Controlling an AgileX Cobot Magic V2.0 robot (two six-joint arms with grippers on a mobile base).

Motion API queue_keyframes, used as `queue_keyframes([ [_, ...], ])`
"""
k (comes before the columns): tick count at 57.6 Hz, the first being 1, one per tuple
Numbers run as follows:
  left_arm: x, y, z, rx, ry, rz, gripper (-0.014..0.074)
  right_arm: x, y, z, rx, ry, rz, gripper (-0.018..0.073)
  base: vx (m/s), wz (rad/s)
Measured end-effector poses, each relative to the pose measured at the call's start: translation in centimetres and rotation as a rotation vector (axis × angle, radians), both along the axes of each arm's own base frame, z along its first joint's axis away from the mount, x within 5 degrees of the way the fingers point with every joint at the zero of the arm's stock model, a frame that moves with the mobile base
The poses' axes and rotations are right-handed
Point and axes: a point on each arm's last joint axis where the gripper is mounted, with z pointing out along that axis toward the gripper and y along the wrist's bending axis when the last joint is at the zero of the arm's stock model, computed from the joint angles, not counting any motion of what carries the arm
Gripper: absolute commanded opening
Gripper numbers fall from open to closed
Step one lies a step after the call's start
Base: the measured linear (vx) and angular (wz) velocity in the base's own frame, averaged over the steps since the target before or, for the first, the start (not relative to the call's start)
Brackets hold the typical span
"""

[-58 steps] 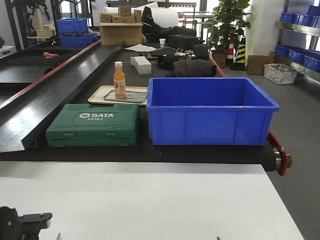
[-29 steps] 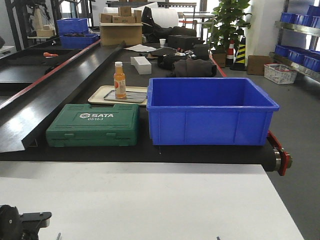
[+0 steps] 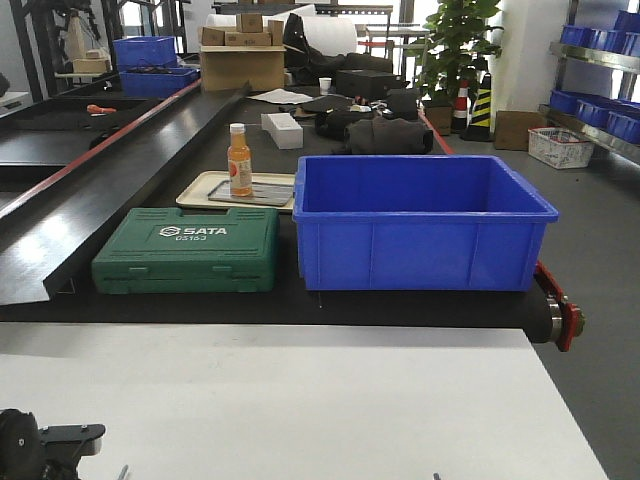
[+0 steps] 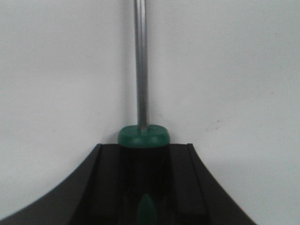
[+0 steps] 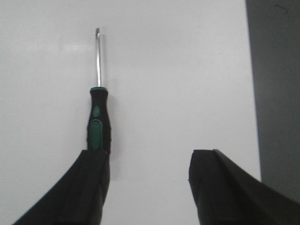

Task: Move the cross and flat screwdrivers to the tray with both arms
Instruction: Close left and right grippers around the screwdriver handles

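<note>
Left gripper [image 4: 145, 149]: jaws narrow, handle of one screwdriver [image 4: 142, 135] between them, shaft pointing straight ahead. Looks clamped, but contact is hard to confirm. Right gripper [image 5: 149, 157]: jaws wide apart. Other screwdriver [image 5: 97, 124] lies flat on white table [image 5: 187, 70], butt at the view-left finger, outside the gap.

Left screwdriver [image 4: 142, 133]: silver shaft, green collar, black handle with a green inlay. Right screwdriver [image 5: 96, 124]: same scheme, 2 green inlays on black. Left gripper [image 4: 143, 157] and right gripper [image 5: 149, 158] both black. Table [image 5: 178, 70] plain white. Bin [image 3: 420, 225] solid blue. Case [image 3: 188, 250] green, white SATA lettering. Bottle [image 3: 239, 165] orange, white cap. Small tray [image 3: 193, 192] beige. Belt [image 3: 130, 170] black, red edge.
</note>
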Motion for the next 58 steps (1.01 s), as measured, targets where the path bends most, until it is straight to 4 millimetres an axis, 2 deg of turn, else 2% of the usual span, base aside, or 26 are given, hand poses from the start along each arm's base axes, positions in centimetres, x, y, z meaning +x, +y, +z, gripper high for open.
queue_keyframes([
  [12, 0.0, 0.0, 0.2, -0.001, -0.009, -0.001, -0.0001, 4.3, 0.7, -0.6, 0.054, 0.081, 0.074, 0.044, 0.0, 0.0],
  [15, 0.0, 0.0, 0.2, -0.003, -0.009, 0.001, -0.0001, 6.0, 0.8, -1.4, 0.056, 0.123, 0.086, 0.044, 0.0, 0.0],
  [19, 0.0, 0.0, 0.2, -0.003, -0.009, 0.001, -0.0001, 7.2, 1.2, -2.2, 0.049, 0.156, 0.105, 0.044, 0.0, 0.0],
  [23, 0.0, 0.0, 0.2, -0.003, -0.009, 0.001, -0.0001, 8.5, 2.4, -3.3, 0.025, 0.194, 0.157, 0.044, 0.0, 0.0],
  [29, 0.0, 0.0, 0.2, -0.004, -0.008, 0.002, -0.0001, 9.7, 4.4, -4.9, -0.02, 0.242, 0.201, 0.044, 0.0, 0.0],
  [40, 0.0, 0.0, 0.2, -0.005, -0.008, 0.003, -0.0001, 11.5, 7.4, -8.1, -0.098, 0.331, 0.156, 0.044, 0.0, 0.0],
  [48, 0.0, 0.0, 0.2, -0.005, -0.008, 0.003, -0.0001, 12.2, 8.7, -10.1, -0.122, 0.376, 0.156, 0.044, 0.0, 0.0],
  [58, 0.0, 0.0, 0.2, -0.005, -0.009, 0.004, -0.0001, 12.7, 8.9, -12.4, -0.14, 0.429, 0.133, 0.044, 0.0, 0.0],
])
